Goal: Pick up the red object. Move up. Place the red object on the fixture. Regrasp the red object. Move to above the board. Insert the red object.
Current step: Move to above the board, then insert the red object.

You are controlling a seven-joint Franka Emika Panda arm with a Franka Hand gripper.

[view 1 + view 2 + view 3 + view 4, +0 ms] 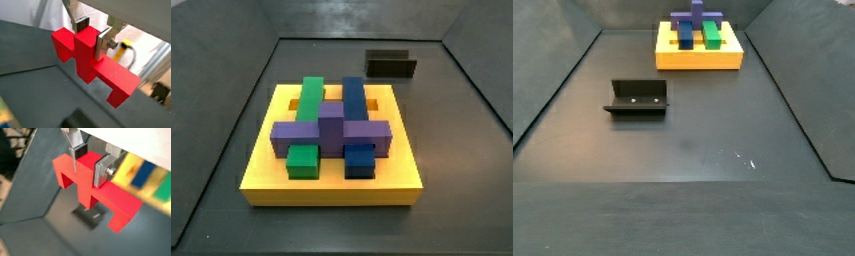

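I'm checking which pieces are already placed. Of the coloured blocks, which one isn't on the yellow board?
The red block. It hangs clamped between the fingers of the end effector in both wrist views, while the green, blue and purple blocks sit on the board.

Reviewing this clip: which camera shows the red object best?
A wrist view shows it best: the red object fills the frame, clamped between the hand's fingers above the floor. The other wrist picture shows it likewise. Neither side view shows it or the hand.
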